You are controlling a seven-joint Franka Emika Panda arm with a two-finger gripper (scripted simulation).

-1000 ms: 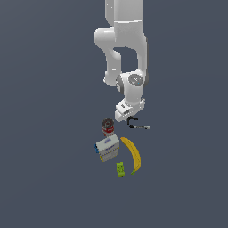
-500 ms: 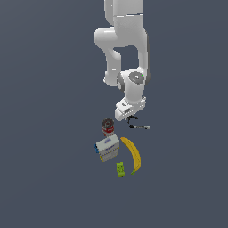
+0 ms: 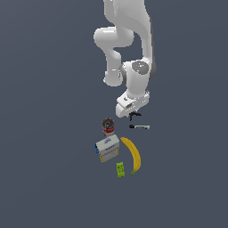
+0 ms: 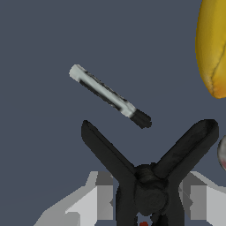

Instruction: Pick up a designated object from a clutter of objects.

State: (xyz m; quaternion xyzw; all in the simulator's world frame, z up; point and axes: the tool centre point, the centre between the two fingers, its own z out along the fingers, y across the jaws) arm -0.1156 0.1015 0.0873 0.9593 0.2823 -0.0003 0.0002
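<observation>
Wrist view: black clamp with splayed prongs, red spot, between the fingers, grip unclear.

No real room is shown: a computer-rendered test scene is seen. A flat, featureless dark grey-blue ground fills both views, with no walls or furniture. A smooth white robot arm is rendered above a few household items: a banana, a can, a box.

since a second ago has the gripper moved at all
Yes, slightly. In the exterior view the gripper has come up a little, away from the unmoved pen.
</observation>
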